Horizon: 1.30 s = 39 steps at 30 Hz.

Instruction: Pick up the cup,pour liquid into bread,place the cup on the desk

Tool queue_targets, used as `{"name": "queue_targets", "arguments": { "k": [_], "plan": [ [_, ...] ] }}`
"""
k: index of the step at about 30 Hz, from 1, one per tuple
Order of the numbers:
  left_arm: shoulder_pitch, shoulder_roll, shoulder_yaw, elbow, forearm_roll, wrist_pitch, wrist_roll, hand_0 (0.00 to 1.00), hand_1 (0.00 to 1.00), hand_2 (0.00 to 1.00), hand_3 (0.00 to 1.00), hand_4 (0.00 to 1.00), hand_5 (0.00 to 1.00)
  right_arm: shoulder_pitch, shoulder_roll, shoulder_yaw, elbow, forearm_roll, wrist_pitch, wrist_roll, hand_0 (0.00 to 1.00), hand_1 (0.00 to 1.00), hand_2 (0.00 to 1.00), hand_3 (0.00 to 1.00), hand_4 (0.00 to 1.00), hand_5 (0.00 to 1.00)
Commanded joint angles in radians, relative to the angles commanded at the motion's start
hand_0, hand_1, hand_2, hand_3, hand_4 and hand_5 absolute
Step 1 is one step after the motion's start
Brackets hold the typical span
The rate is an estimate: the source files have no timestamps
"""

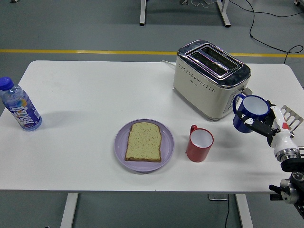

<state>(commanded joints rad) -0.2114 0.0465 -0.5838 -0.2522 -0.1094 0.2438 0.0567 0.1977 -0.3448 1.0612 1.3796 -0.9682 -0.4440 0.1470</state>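
My right hand (269,124) has its fingers wrapped round the blue cup (250,112) near the table's right edge — hard, smooth, maybe slippery — so I'd grip its body.

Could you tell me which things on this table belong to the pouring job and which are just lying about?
Part of the job:
blue cup, held by the right hand
bread slice
purple plate under the bread

Lying about:
red mug
toaster
water bottle
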Motion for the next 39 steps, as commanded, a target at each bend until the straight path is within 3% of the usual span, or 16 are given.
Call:
{"name": "queue_targets", "arguments": {
  "k": [21,39],
  "plan": [
    [-0.005,0.002,0.004,0.0,-0.008,0.001,-0.002,0.69,0.756,0.773,0.611,0.396,0.998,0.096,0.019,-0.034,0.031,-0.031,0.003,-0.074,0.429,0.393,0.517,0.521,0.701,0.002],
    [-0.003,0.002,0.009,-0.002,-0.017,0.002,-0.005,0.69,0.756,0.773,0.611,0.396,0.998,0.246,0.046,-0.186,0.025,-0.002,-0.001,-0.085,0.429,0.389,0.515,0.521,0.696,0.002]
  ]
}}
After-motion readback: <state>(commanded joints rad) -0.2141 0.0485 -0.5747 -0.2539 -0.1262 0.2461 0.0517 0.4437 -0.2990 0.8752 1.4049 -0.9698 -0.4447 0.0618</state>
